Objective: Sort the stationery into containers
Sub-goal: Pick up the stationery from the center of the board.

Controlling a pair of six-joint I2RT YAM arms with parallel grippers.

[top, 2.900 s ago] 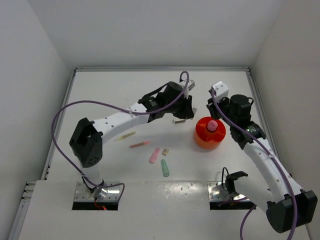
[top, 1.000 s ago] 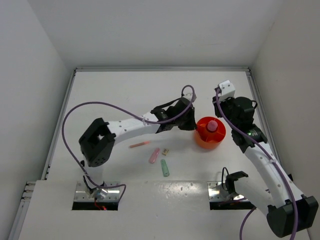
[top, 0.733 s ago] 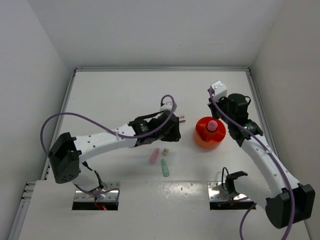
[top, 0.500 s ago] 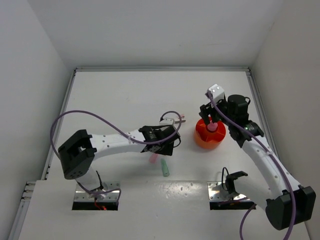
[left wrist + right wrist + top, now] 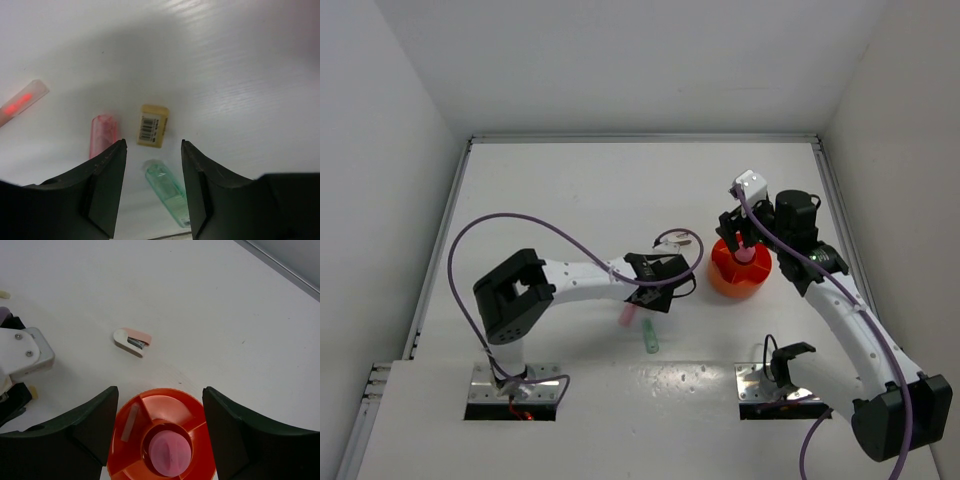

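Our left pincer [image 5: 153, 145] hangs released over the tabletop [image 5: 240, 75], with the tan block [image 5: 152, 126] centred between its fingers. The block's long axis runs along the gap, so we judge a close would span its narrow width. Pink marker [image 5: 103, 136] and mint marker [image 5: 167, 192] lie just beside. Our right pincer [image 5: 160, 391], also released, hovers above the orange tub [image 5: 172, 407].

High fixed overhead view; two close, downward wrist views, orange tub [image 5: 167, 407] common to overhead and right wrist.
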